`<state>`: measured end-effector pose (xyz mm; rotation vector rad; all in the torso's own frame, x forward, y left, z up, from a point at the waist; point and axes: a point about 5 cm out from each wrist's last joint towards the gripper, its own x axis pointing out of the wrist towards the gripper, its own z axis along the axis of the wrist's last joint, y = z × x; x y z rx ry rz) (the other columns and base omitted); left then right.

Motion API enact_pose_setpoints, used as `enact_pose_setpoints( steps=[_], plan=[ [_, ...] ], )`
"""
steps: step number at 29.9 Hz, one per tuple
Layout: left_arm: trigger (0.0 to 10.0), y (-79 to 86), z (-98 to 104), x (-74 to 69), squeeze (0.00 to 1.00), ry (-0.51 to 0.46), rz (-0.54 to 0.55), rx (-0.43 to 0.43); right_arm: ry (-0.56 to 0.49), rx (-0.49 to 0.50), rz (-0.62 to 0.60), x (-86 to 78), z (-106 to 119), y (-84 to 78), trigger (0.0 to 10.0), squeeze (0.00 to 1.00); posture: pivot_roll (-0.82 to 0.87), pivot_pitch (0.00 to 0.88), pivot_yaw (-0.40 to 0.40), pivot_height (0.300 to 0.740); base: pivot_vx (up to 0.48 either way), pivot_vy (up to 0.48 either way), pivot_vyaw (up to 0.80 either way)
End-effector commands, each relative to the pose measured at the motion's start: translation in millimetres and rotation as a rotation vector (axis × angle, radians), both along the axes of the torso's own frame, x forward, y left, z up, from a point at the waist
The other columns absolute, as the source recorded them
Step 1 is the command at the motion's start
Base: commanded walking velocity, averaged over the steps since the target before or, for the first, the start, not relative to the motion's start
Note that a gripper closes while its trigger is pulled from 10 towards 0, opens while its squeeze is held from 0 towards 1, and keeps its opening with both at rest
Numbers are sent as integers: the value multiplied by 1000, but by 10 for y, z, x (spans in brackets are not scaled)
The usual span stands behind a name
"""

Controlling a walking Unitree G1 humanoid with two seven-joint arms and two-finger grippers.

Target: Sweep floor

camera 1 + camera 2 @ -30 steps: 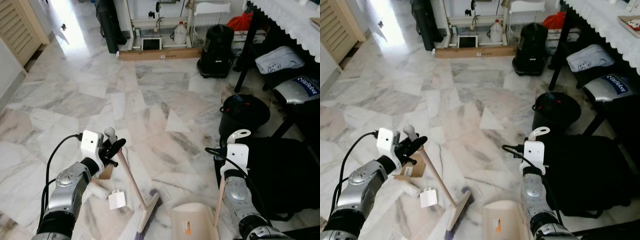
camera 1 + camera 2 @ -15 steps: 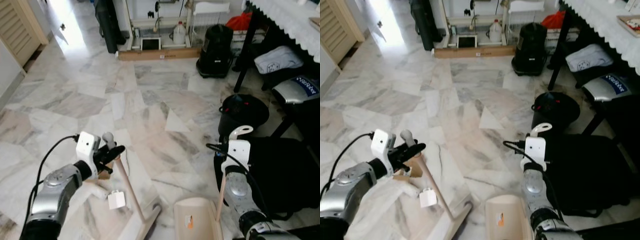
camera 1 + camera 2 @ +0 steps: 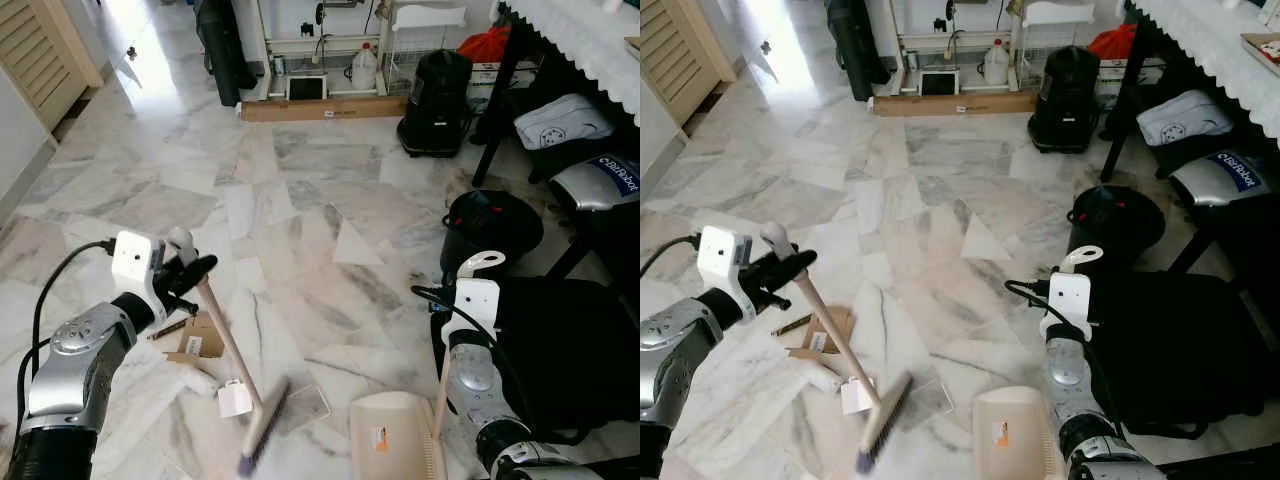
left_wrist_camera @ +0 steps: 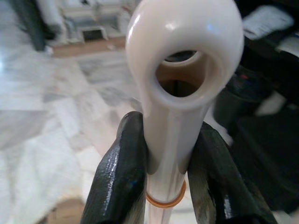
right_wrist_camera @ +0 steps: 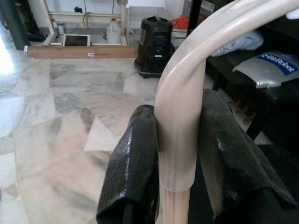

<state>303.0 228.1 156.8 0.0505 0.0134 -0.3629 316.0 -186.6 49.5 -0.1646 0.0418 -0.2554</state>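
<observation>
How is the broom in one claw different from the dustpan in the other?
The broom leans at a slant, while the dustpan's handle stands nearly upright. The broom is in the left claw, the dustpan in the right claw. The broom ends in a brush on the floor next to scraps of rubbish; the dustpan ends in a wide scoop. Both are pale cream plastic, gripped near the top of their handles.

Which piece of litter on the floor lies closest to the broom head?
The small white box, lying right beside the broom head; the brown cardboard piece lies farther off.

Broom head (image 3: 262, 428) motion-blurred; dustpan (image 3: 392, 440) edge-cut.
</observation>
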Motion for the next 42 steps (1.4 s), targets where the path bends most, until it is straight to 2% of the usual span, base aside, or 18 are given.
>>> enact_pose_setpoints(
  steps=[1, 6, 14, 19, 32, 35, 40, 42],
  plan=[
    [10000, 32, 0, 4, 0, -13, 33, -7, 5, 21, 11, -15, -27, 43, 10000, 0, 131, 74, 58, 740, 0, 0, 0],
    [10000, -69, -28, 8, 0, -18, 22, -29, 4, 17, 9, -34, -43, 46, 10000, 0, 127, 77, 58, 740, 0, 0, 0],
    [10000, -110, -194, 67, 0, -8, 53, 50, -1, 27, 25, -69, -70, 71, 10000, 0, 116, 85, 67, 740, 0, 0, 0],
    [10000, -156, -217, 100, 0, -21, 67, 47, 4, 28, 31, -110, -110, 89, 10000, 0, 117, 96, 68, 740, 0, 0, 0],
    [10000, -185, -304, 270, 0, -30, 117, 41, 38, 39, 54, -193, -213, 145, 10000, 0, 116, 122, 75, 740, 0, 0, 0],
    [10000, -191, -328, 315, 0, -35, 123, 68, 45, 39, 55, -217, -238, 148, 10000, 0, 114, 125, 78, 740, 0, 0, 0],
    [10000, -195, -384, 355, 0, -13, 131, 79, 52, 41, 54, -239, -260, 143, 10000, 0, 108, 125, 83, 740, 0, 0, 0],
    [10000, -236, -502, 345, 0, 50, 102, 103, 52, 42, 49, -245, -263, 134, 10000, 0, 101, 125, 86, 740, 0, 0, 0]
  ],
)
